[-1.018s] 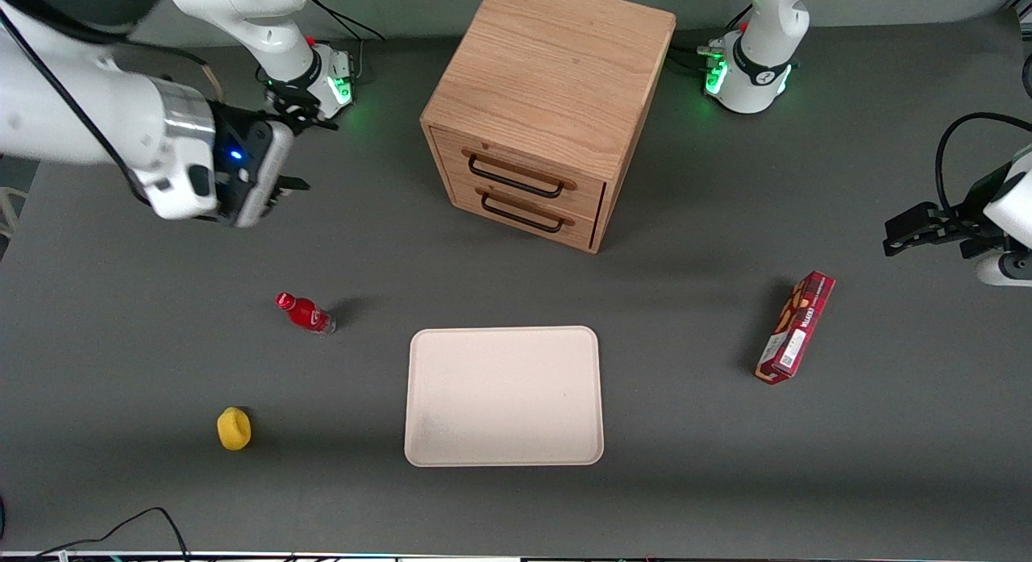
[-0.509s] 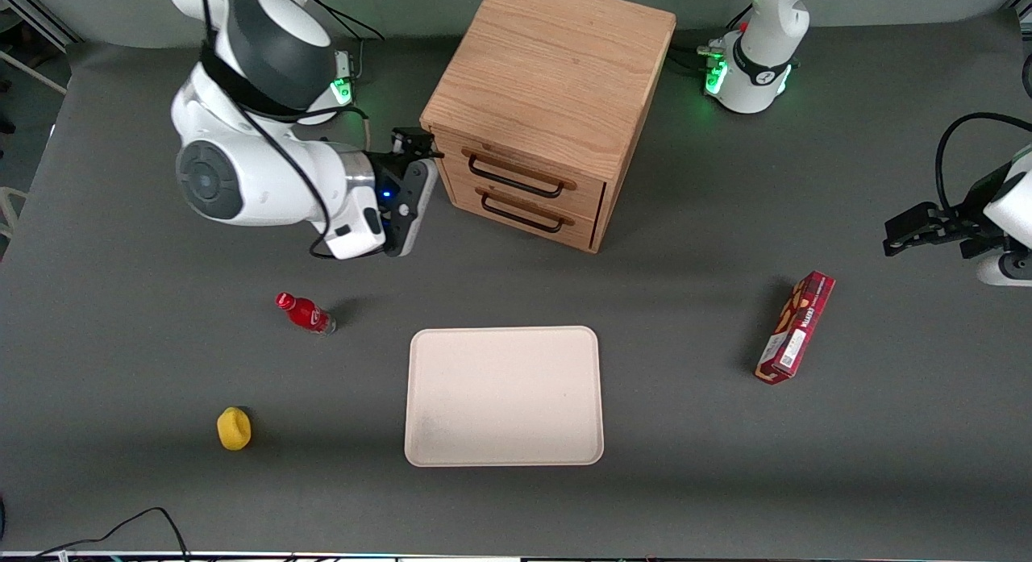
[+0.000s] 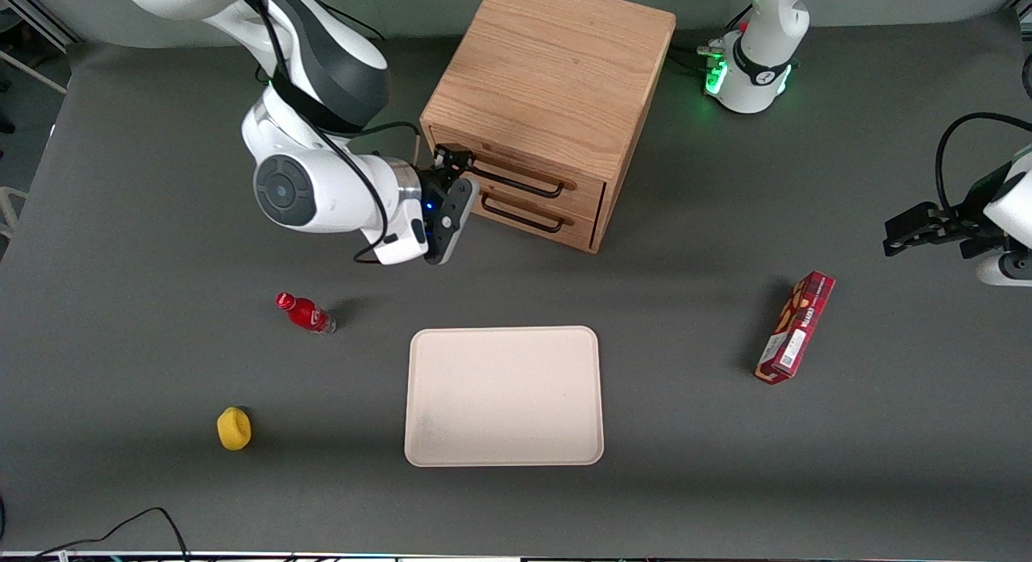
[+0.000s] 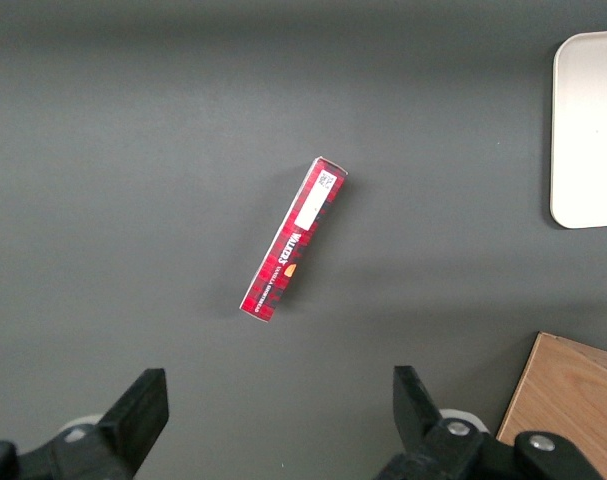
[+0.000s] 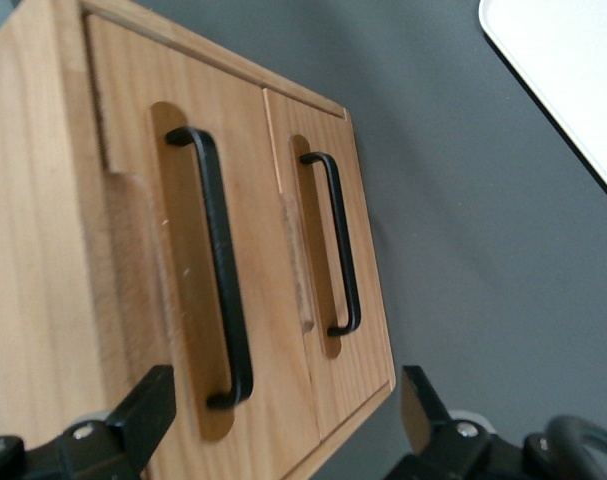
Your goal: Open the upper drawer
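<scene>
The gripper [image 3: 453, 160] is hovering in front of the cabinet [image 3: 556, 62], at the working arm's end of the upper drawer [image 3: 524, 165], with its fingers spread apart and grasping nothing. The upper drawer is sitting closed, flush with the lower drawer [image 3: 528, 211] beneath it. Its black bar handle [image 5: 215, 270] is running lengthwise across the drawer front — and in the wrist view one end of that bar is lying between the two open fingers [image 5: 143, 410], slightly nearer one of them, not yet touching either. The move ahead probably turns on this: the fingers are straddling across the bar's long axis, so closing in over the handle and then pulling straight out from the front — away from the cabinet — looks like the next call.
</scene>
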You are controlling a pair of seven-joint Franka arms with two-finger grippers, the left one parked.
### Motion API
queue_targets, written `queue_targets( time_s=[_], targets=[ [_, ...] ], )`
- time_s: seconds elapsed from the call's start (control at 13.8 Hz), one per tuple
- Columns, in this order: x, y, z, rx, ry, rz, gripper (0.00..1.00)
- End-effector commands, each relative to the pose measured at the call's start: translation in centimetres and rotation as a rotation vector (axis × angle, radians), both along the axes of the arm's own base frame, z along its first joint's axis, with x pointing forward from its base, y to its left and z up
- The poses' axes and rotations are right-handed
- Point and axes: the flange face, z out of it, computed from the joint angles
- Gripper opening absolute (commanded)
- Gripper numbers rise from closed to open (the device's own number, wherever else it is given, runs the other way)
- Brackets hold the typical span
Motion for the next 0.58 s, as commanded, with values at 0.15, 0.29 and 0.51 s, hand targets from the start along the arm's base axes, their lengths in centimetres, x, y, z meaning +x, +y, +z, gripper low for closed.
queue_targets(
  time_s=[0.15,0.29,0.51],
  targets=[
    [-1.1,3.7,-2.0,-0.024,0.004,-0.032,1.0],
    [-1.5,4.7,-2.9,-0.047,0.007,-0.036,1.0],
    [-2.0,5.7,-3.6,-0.039,0.006,-0.033,1.0]
  ],
)
